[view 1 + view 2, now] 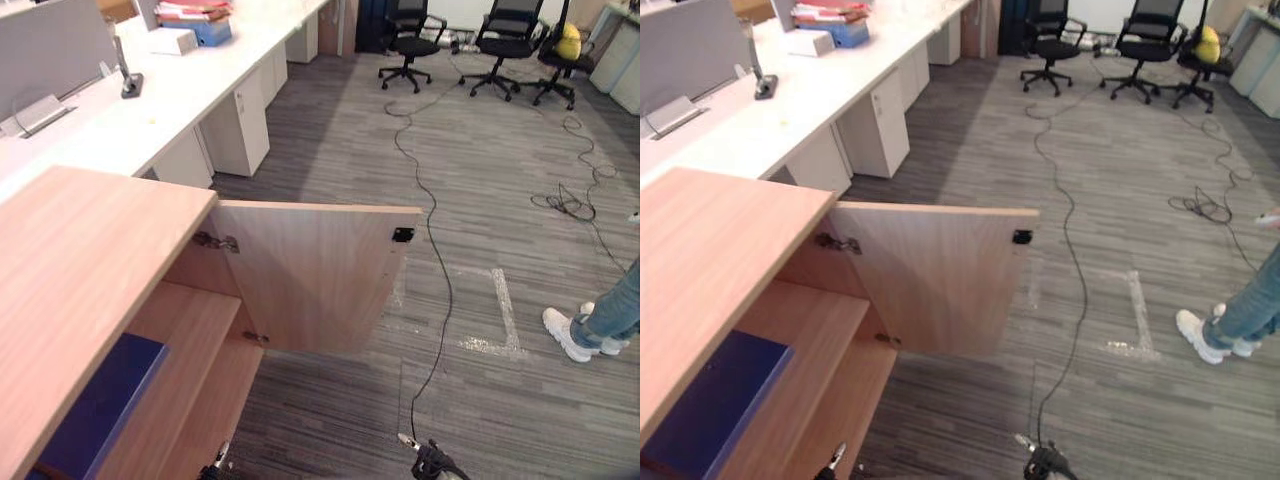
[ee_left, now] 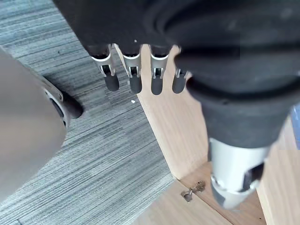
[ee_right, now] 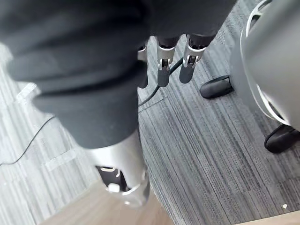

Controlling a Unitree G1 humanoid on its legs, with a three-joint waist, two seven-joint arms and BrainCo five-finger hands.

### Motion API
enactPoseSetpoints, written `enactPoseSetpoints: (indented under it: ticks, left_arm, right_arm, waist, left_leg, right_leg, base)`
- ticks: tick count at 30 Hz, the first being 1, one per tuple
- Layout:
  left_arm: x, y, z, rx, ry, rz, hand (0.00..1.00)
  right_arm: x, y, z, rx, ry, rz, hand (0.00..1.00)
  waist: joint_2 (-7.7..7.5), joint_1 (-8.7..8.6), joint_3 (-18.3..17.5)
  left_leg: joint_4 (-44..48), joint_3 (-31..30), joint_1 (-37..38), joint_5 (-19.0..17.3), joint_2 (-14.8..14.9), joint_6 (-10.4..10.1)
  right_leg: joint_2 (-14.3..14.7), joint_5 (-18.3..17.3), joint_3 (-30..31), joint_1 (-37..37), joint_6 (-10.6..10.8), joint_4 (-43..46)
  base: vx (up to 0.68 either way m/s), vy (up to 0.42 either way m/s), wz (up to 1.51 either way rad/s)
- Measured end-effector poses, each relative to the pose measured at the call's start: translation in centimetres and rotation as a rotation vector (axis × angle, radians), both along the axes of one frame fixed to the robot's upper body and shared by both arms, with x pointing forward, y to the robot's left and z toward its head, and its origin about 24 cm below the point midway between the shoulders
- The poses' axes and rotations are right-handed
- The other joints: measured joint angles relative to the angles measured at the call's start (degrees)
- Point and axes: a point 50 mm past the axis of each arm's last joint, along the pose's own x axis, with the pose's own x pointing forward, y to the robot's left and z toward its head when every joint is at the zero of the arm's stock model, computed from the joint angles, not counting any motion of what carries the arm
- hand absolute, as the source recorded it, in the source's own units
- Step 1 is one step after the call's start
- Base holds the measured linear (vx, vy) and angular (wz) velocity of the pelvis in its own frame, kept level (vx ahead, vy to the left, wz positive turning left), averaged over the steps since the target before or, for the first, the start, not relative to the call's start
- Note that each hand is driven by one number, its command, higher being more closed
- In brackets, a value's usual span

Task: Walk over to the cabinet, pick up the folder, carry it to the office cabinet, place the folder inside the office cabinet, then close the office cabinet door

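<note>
The wooden office cabinet stands at my lower left with its door swung wide open toward the floor space. A dark blue folder lies flat on the shelf inside it. My left hand hangs beside the open door with straight fingers and holds nothing; its tip shows at the bottom edge of the left eye view. My right hand hangs over the grey carpet, fingers straight and empty, near the door's free edge.
A person's legs in jeans and white shoes stand at the right edge. A black cable runs across the carpet past white tape marks. White desks line the left; office chairs stand at the back.
</note>
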Motion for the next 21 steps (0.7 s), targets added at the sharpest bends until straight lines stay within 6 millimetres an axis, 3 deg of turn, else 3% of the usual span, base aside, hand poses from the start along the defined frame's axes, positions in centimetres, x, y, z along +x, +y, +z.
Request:
enactPoseSetpoints:
  ticks: [3,6,8,10,13,15,21]
  left_arm:
    - [-0.7,0.3,-0.1,0.005,0.02,-0.012,0.0]
    - [-0.6,0.3,-0.1,0.01,0.028,-0.057,0.0]
    - [-0.7,0.5,-0.1,0.015,0.035,-0.083,0.0]
    - [-1.2,1.0,0.0,0.027,0.049,-0.1,0.0]
    - [-2.2,1.5,0.0,0.04,0.074,-0.118,0.0]
    - [-3.0,2.1,0.1,0.055,0.094,-0.125,0.0]
    - [-3.1,2.4,0.1,0.056,0.094,-0.137,0.0]
  right_arm:
    - [0.2,-0.6,0.1,-0.006,-0.002,-0.004,0.0]
    - [2.7,-1.7,1.0,-0.047,-0.072,0.032,0.0]
    - [5.6,-3.2,2.5,-0.101,-0.165,0.043,0.0]
    - [9.2,-5.1,4.9,-0.166,-0.286,0.023,0.0]
    - [12.8,-6.8,7.8,-0.225,-0.413,0.008,0.0]
    - [16.3,-7.7,10.8,-0.282,-0.521,0.038,0.0]
    - [23.6,-7.8,18.7,-0.376,-0.746,0.144,0.0]
  waist:
    - [-0.06,0.06,-0.2]
    - [-0.18,-0.05,-0.1]
    - [-0.41,-0.18,0.0]
    - [-0.47,-0.16,0.1]
    - [-0.77,-0.11,0.4]
    - [-1.0,-0.04,1.1]
    - [-0.78,0.58,5.6]
  left_leg:
    - [-2.1,-2.4,2.8,0.5,0.9,-0.8]
    - [-3.1,-3.5,2.8,0.6,1.3,-0.9]
    - [-3.2,-3.8,2.4,0.8,0.9,-1.0]
    - [-3.2,-3.9,2.4,0.9,0.2,-0.8]
    - [-3.2,-4.2,2.4,1.0,-0.5,-0.7]
    - [-3.2,-4.7,2.2,1.3,-1.1,-0.2]
    - [-2.9,-6.3,0.1,2.3,-3.0,1.3]
  right_leg:
    - [1.8,0.4,-0.1,3.3,-0.6,-2.5]
    - [2.7,1.5,0.2,3.5,-1.2,-4.2]
    - [2.6,2.4,0.3,3.5,-1.2,-5.4]
    - [2.4,3.2,0.5,3.8,-1.0,-6.1]
    - [1.8,3.5,0.6,3.7,-0.8,-6.1]
    - [1.2,3.8,0.5,3.5,-0.5,-6.2]
    - [-0.5,4.8,-0.4,2.2,-0.4,-6.1]
  base:
    - [0.01,-0.178,0.02]
    - [-0.04,-0.046,-0.06]
    - [-0.06,0.017,0.0]
    - [-0.05,0.04,-0.02]
    - [-0.04,0.065,0.01]
    - [-0.04,0.057,0.04]
    - [-0.06,0.06,0.14]
